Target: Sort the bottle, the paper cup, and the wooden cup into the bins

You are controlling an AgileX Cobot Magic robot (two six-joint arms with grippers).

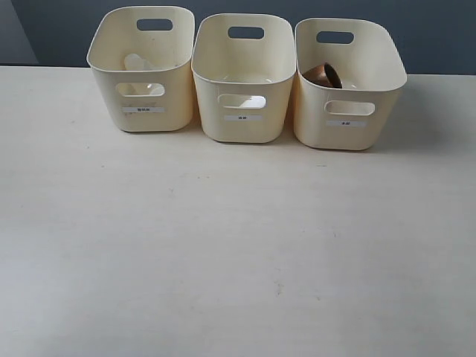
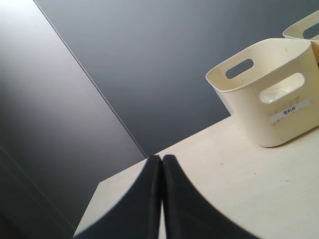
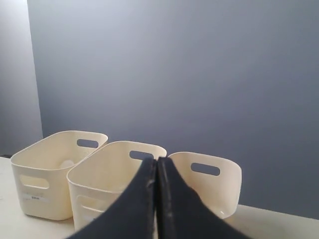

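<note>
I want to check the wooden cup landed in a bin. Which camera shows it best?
The exterior view: the wooden cup lies tipped inside the bin on that view's right, its dark inside showing. The right wrist view shows that bin but not the cup; the left wrist view shows neither.

Your exterior camera looks down from the near edge of the pale wooden table at three cream plastic tubs along its far edge. Your left wrist camera sits low and tilted, near the left-end tub. Your right wrist camera faces all three, roughly level.
</note>
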